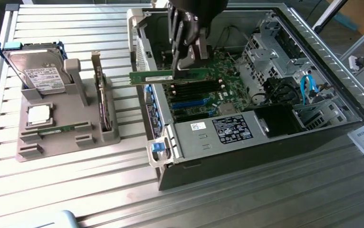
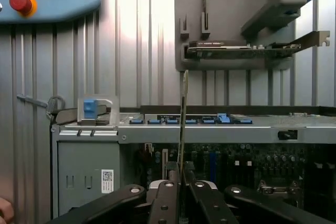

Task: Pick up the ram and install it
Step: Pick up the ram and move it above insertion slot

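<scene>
We list one desk (image 1: 74,190) bearing:
- one open computer case (image 1: 334,61), with one motherboard (image 1: 233,76), one labelled gray power supply (image 1: 233,129) and one blue cable (image 1: 305,88) inside
- one gray holder (image 1: 55,145), carrying one hard drive (image 1: 39,71), one square processor chip (image 1: 39,114) and one upright card (image 1: 100,95) with a metal bracket
- two memory sticks: the ram (image 1: 151,76), clamped by the gripper (image 1: 185,72), and a second stick (image 1: 64,129) standing on edge in the holder
- two fingers (image 1: 201,50) on that one gripper
- one red button (image 2: 21,2)

We cannot count the motherboard's slots with certainty.
</scene>
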Robot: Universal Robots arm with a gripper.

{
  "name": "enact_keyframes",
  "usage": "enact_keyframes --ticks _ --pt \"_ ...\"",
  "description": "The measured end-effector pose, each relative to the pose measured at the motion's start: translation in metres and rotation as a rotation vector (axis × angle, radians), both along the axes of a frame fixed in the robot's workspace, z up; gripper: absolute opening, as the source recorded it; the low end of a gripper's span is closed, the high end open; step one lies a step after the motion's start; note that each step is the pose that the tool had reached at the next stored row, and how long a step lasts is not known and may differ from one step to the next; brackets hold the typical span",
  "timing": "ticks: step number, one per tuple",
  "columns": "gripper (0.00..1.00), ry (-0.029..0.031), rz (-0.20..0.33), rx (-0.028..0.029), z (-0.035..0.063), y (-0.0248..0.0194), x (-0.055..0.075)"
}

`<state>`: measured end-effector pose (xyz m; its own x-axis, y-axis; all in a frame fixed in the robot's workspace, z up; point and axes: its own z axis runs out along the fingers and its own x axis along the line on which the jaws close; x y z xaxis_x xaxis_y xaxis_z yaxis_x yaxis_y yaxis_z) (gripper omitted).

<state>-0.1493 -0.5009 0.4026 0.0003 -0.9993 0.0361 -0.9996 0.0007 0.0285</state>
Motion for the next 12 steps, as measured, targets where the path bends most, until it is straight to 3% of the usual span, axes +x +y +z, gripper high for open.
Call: enact_keyframes --ticks 3,12 --pt "0.14 0.0005 0.000 0.0000 -0.0001 -0.0001 0.020" --pt "0.14 0.0030 -0.001 0.0008 -0.0001 -0.0001 0.060"
